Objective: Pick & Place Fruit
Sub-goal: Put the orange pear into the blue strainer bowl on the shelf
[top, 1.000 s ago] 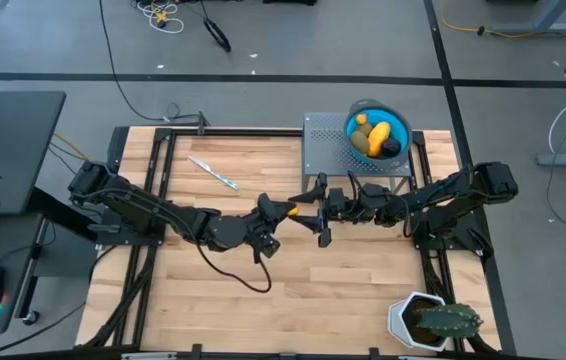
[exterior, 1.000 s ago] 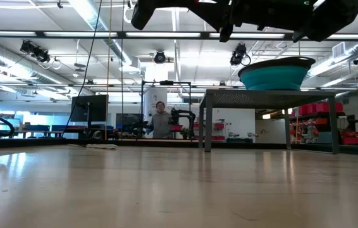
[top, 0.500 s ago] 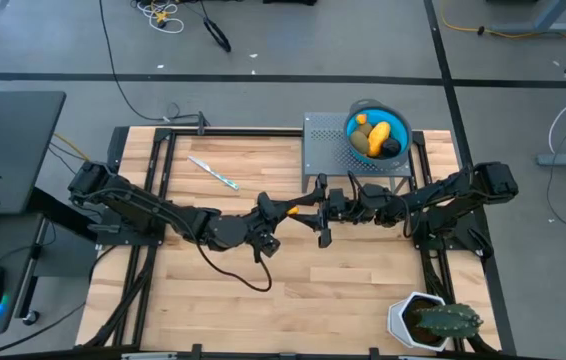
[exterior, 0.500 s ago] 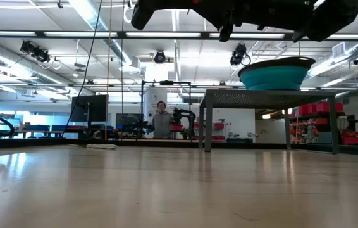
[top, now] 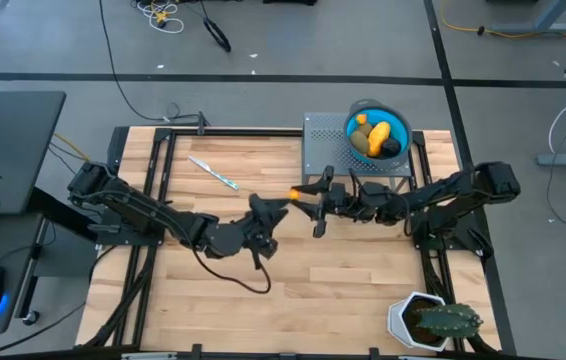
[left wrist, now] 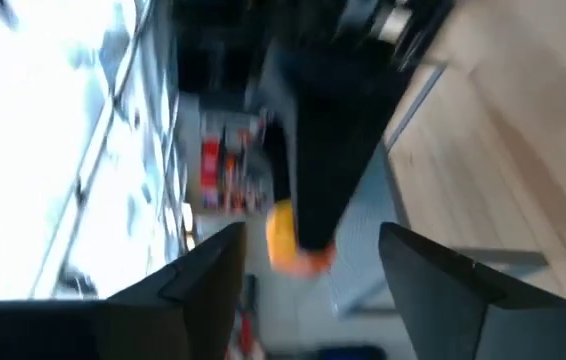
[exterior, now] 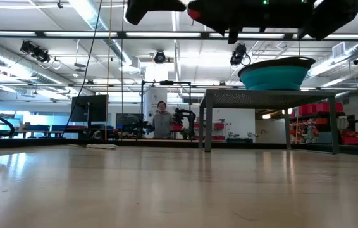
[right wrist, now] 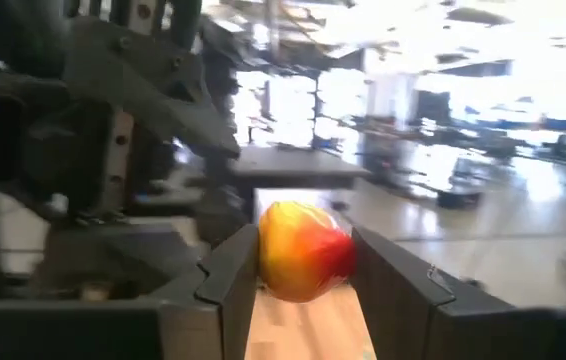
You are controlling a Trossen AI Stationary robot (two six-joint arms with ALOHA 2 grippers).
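A small orange-red and yellow fruit [top: 294, 194] is held above the table's middle by my right gripper [top: 301, 195], which reaches in from the table's right and is shut on it. It also shows in the right wrist view [right wrist: 303, 250] and the left wrist view [left wrist: 283, 236]. My left gripper [top: 266, 207] is open and empty just left of the fruit, its fingers [left wrist: 213, 265] pointing at it. A round blue bowl [top: 395, 118] on a grey metal stand [top: 328, 150] at the far right holds yellow, olive-brown and near-black pieces [top: 376, 136]. My right gripper pinches the fruit's two opposite sides [right wrist: 268, 255] between its two fingers. The fingers [right wrist: 228, 280] come in level from the table's right side. The fruit is lifted clear of the table.
A thin silvery-white stick [top: 213, 172] lies on the wood at the far left. A white pot with a cactus [top: 431, 320] stands at the near right corner. A person [exterior: 161, 120] stands in the room far behind the table. Bare wood lies below both grippers.
The fruit stood between both grippers; now my left gripper has opened wider right beside it. My right gripper has carried the fruit a little toward the table's far edge, still clear of the table.
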